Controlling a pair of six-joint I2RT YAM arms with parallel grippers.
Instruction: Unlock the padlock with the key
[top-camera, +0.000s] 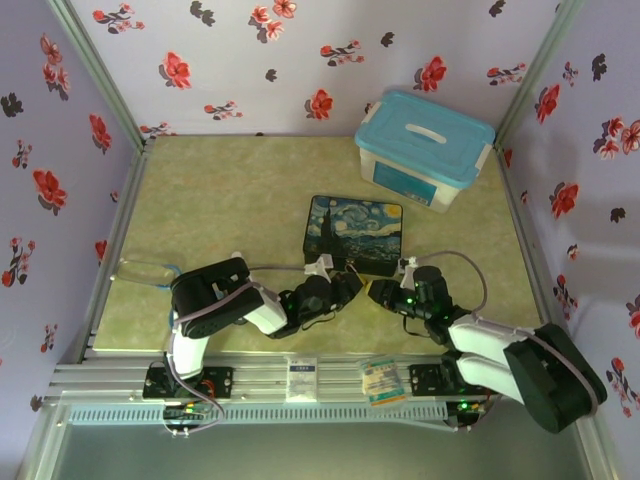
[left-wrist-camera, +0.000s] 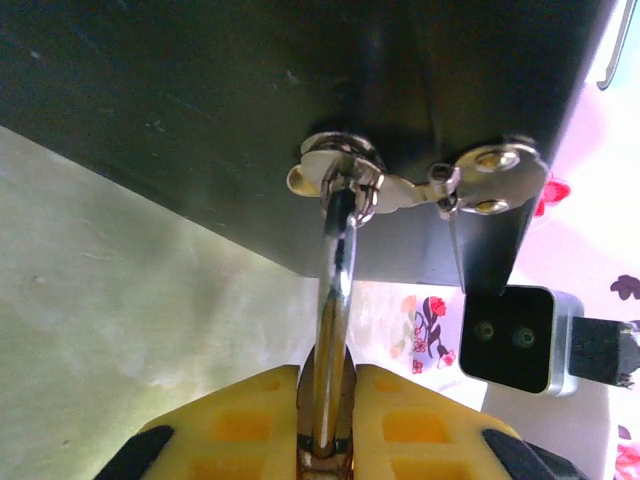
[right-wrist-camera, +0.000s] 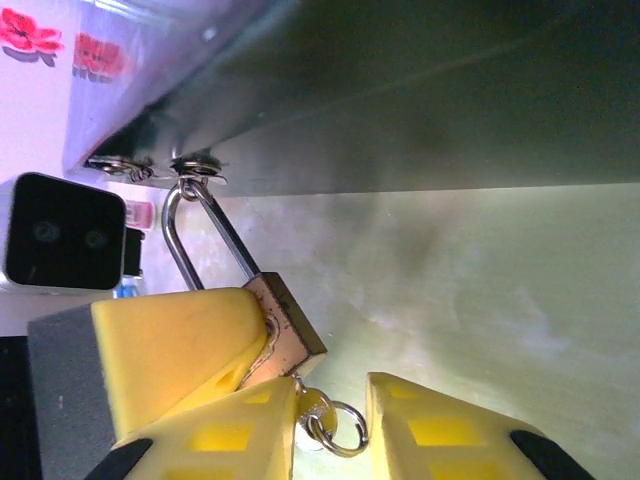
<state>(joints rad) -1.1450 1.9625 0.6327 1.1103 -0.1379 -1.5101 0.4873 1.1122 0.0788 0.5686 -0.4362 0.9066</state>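
Note:
The brass padlock (right-wrist-camera: 288, 322) hangs by its silver shackle (right-wrist-camera: 192, 240) from the hasp (left-wrist-camera: 340, 176) on the front of the painted box (top-camera: 355, 233). My left gripper (left-wrist-camera: 328, 425) is shut on the padlock, and its yellow finger (right-wrist-camera: 170, 340) presses the lock's side. The key (right-wrist-camera: 322, 408) sticks out of the padlock's underside with a small ring (right-wrist-camera: 342, 430) on its head. My right gripper (right-wrist-camera: 333, 432) stands round the key with its jaws apart. The key lies against the left finger (right-wrist-camera: 235, 435) and the ring almost reaches the other. Both grippers (top-camera: 348, 285) (top-camera: 384, 293) meet at the box's near side.
A clear bin with a blue lid (top-camera: 425, 148) stands at the back right. A clear plastic piece (top-camera: 145, 270) lies at the table's left edge. Flowered walls enclose the green mat (top-camera: 230, 200) on three sides.

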